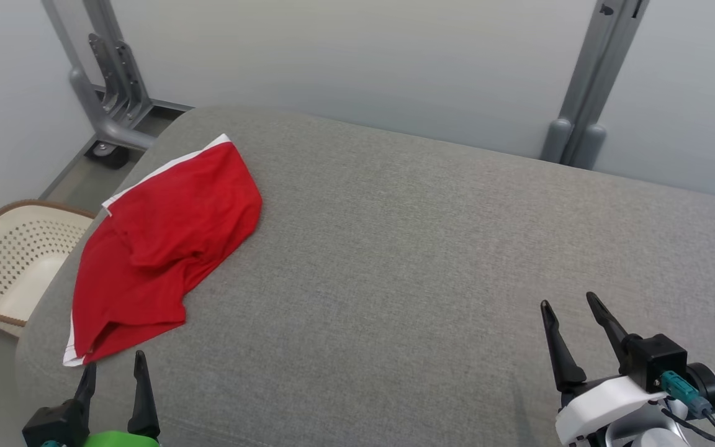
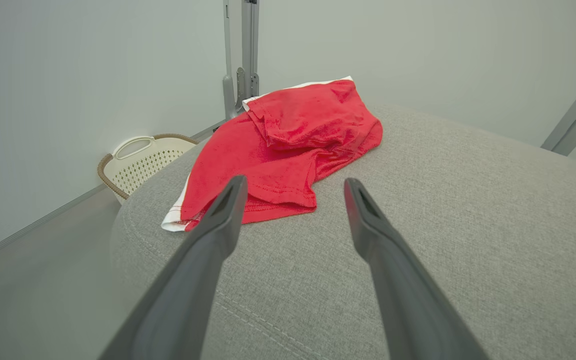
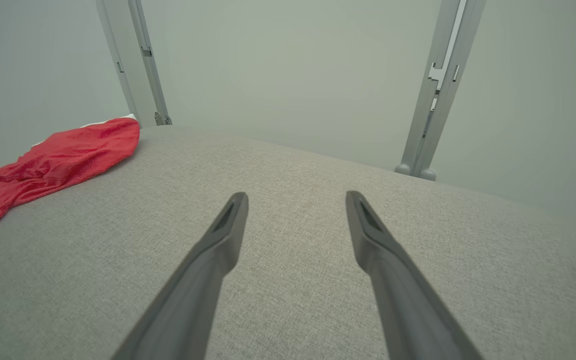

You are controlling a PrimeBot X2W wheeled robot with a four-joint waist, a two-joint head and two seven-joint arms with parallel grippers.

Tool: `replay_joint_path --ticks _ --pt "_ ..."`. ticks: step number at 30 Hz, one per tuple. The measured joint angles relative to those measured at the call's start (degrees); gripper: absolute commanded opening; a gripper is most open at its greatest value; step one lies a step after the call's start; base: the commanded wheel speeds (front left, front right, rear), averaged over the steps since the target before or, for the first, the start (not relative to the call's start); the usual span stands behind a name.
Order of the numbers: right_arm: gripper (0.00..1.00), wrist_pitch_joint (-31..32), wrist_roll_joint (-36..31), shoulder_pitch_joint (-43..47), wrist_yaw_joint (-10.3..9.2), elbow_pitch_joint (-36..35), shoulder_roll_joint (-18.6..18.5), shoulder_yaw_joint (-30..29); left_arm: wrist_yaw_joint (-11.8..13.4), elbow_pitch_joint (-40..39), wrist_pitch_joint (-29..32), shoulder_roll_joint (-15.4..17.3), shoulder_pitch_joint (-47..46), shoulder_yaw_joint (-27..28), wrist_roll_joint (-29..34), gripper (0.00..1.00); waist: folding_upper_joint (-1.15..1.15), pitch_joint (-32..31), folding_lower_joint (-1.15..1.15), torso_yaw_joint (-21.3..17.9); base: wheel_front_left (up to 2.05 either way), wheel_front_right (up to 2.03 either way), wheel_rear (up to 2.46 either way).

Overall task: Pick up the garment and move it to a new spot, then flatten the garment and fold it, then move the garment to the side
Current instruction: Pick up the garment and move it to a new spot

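Two grippers are hovering low over the near edge of the grey padded surface [image 1: 395,248], the left gripper [image 1: 115,360] by the near left corner and the right gripper [image 1: 568,300] towards the near right corner. Both are holding their fingers [image 2: 223,220] spread wide and released, grasping nothing.

The garment [image 1: 165,242] is lying along the left edge of the surface, reaching from near the far left corner down towards the near left corner. Its lowest hem is sitting just beyond the left gripper's fingertips, apart from them. It is well apart from the right gripper.

Judging by the rumpled cloth and the empty fingers, the first step is in hand: the pick-up is not yet begun. The next move is probably calling for the left gripper to reach forward and down onto the nearest hem and pinch through a layer, with the right gripper crossing over to help carry it towards the bare middle.

The garment is red with a white band showing along its far edge and at its near corner. It is lying loosely doubled over itself, with soft ridges and an uneven flap across the middle. A pale perforated basket [image 1: 10,261] is standing on the floor beside the left edge.
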Motion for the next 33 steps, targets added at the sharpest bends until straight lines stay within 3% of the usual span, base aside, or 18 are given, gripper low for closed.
replay_joint_path --ticks 9,16,19,26,33 --pt "1.0 0.01 -0.34 0.05 0.29 0.65 0.88 1.19 0.01 -0.41 0.0 0.74 1.54 1.75 -0.01 1.0 0.0 -1.13 0.0 4.07 0.0 0.0 0.0" --pt "1.0 0.01 -0.62 0.24 0.15 0.62 0.97 0.69 -0.1 -0.98 0.0 0.78 1.97 2.61 -1.07 1.0 0.0 -0.39 0.0 3.83 0.0 0.0 0.0" --pt "1.0 0.0 -0.7 0.26 0.11 0.33 0.79 0.42 -1.25 -0.47 0.68 1.08 1.05 2.61 -2.29 1.0 0.0 0.64 0.0 3.71 0.0 0.0 0.0" --pt "1.0 0.0 -1.56 -0.43 0.2 -0.26 -0.58 0.45 -3.61 -0.18 9.17 3.65 -8.34 3.69 -7.13 1.0 0.0 4.84 0.0 3.31 0.0 0.0 0.0" --pt "1.0 0.02 -1.68 -2.42 1.03 -0.55 -0.77 1.02 -4.39 3.65 21.75 5.35 -16.51 5.08 -13.83 1.0 0.0 9.97 0.0 2.09 0.0 0.0 0.0"
